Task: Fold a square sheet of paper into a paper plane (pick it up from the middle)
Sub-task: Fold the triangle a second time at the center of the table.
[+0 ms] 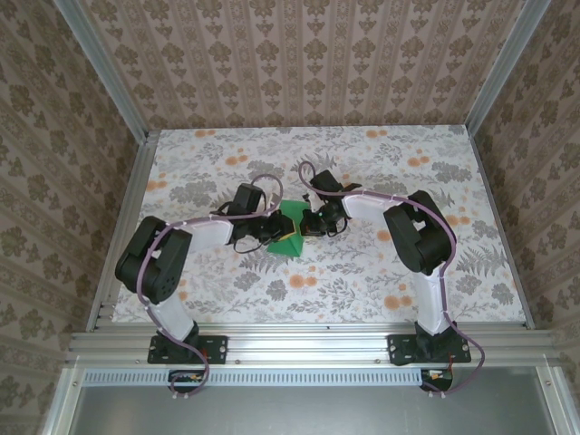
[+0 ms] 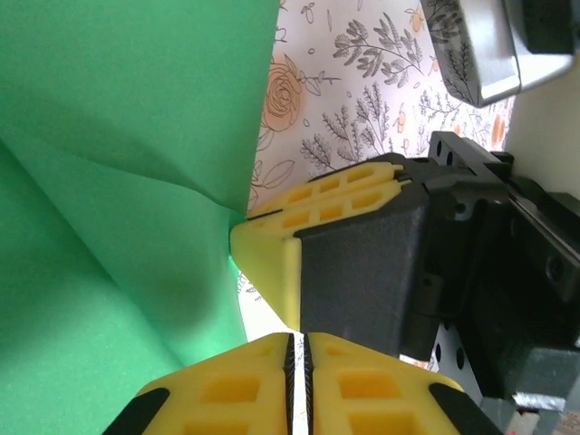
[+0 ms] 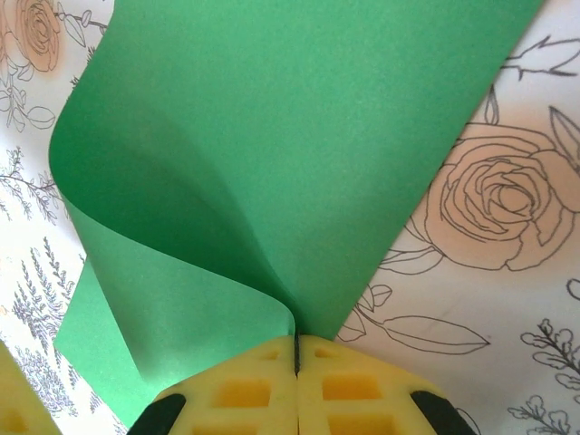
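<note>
**Green sheet hangs on one narrow pinch: a slip, a tear or a crooked crease could follow**

Top view: the square sheet of thin bright green paper (image 1: 288, 231) sits near the middle of the floral-patterned desk (image 1: 362, 281), partly folded and raised off the surface. The left end effector (image 1: 265, 227) and the right end effector (image 1: 310, 222) crowd it from either side. With the two so near each other, a small misjudged move could knock one against the other or drag the sheet askew.

Left wrist view: the left end effector (image 2: 294, 381) has its yellow pads nearly closed, with a narrow gap between them. No green shows in the gap, so no paper seems to be nipped there. Just beside it, the right end effector (image 2: 263, 217) bites the sheet's edge at the very tip of its pads. A sideways pull from the left arm could tear the paper at that bite or slide it out.

Right wrist view: the right end effector (image 3: 296, 349) is clamped on the sheet, which runs into the seam and curls over in a soft loop rather than a sharp crease. Pressing that loop down unaligned would likely set a crooked fold, and a plane folded from it would be lopsided.
</note>
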